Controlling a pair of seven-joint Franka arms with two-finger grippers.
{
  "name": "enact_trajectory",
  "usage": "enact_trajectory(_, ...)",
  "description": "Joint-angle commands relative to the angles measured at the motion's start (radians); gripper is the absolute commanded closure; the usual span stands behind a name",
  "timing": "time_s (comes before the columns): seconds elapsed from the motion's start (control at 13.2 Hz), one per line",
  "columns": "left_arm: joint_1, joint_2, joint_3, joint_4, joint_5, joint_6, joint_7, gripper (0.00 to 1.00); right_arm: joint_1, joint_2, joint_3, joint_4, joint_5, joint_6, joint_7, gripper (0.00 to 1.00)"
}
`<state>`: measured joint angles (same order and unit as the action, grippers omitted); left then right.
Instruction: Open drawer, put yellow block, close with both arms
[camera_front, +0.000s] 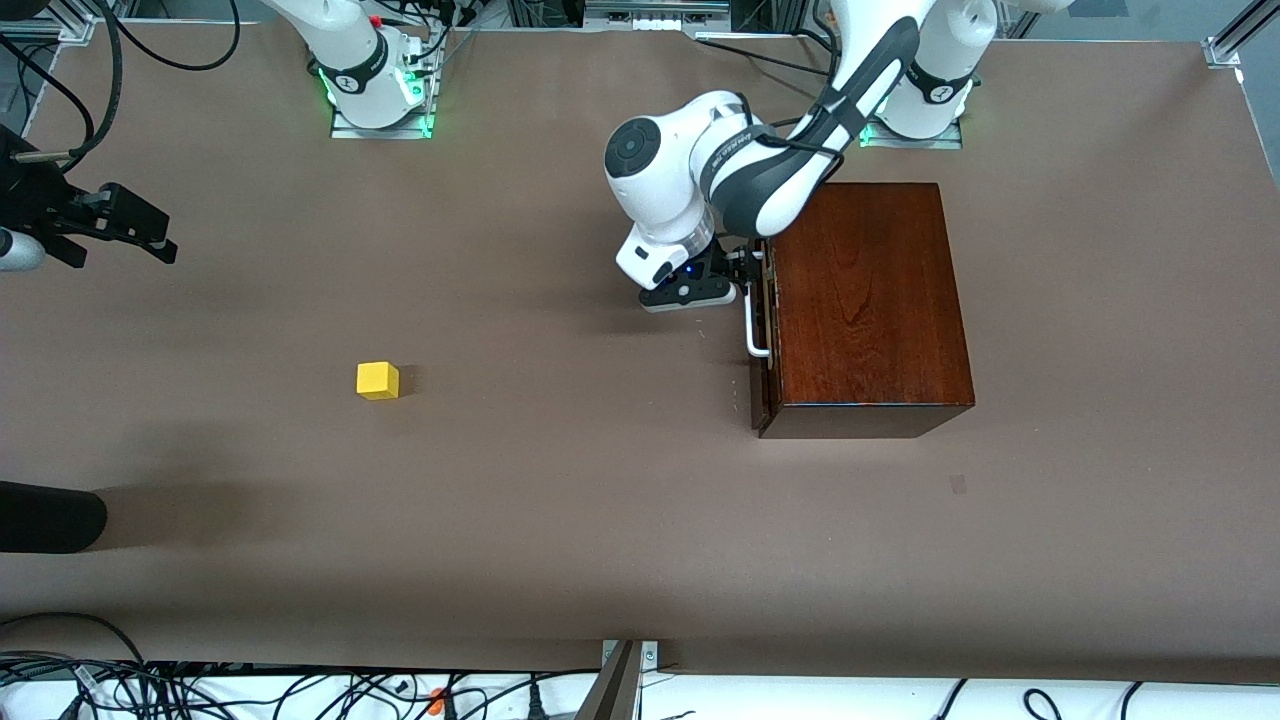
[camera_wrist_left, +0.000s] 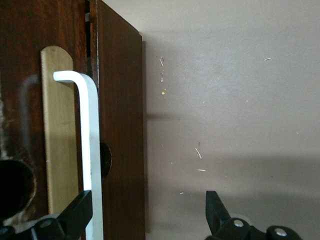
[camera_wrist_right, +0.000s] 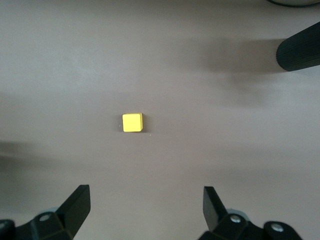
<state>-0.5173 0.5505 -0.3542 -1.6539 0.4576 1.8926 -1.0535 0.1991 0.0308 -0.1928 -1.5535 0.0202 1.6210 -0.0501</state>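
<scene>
Left gripper (camera_front: 745, 268), its fingers spread wide, sits low at the front of the drawer (camera_front: 760, 330), at the end of the white handle (camera_front: 752, 325) farther from the front camera. Seen from the left wrist, one fingertip (camera_wrist_left: 80, 212) lies against the handle's bar (camera_wrist_left: 91, 150) while the other (camera_wrist_left: 214, 207) hangs over bare table, so nothing is clamped. A narrow gap shows between the drawer's reddish-brown front (camera_wrist_left: 120, 130) and the dark wooden box (camera_front: 865, 300), which stands toward the left arm's end of the brown table (camera_front: 560, 500). Right gripper (camera_front: 165, 238), also spread open and holding nothing, hangs in the air over the right arm's end of the table, where that arm waits. Its wrist camera looks down between its fingers (camera_wrist_right: 77, 205) at the yellow block (camera_wrist_right: 132, 122). That small cube (camera_front: 378, 380) rests alone on the table, well apart from the box and nearer the front camera than the left gripper.
</scene>
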Motion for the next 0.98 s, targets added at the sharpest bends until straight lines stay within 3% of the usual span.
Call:
enact_trajectory(0.0,0.013,0.019,-0.006,0.002,0.045,0.009,-0.014,0.0,-0.003,0.006,0.0,0.023,0.003,-0.013,0.001,0.0)
enact_trajectory(0.91,-0.003,0.04,0.017,0.02,0.102,0.006,-0.089,0.0,-0.003,0.006,0.0,0.023,0.003,-0.013,0.001,0.0)
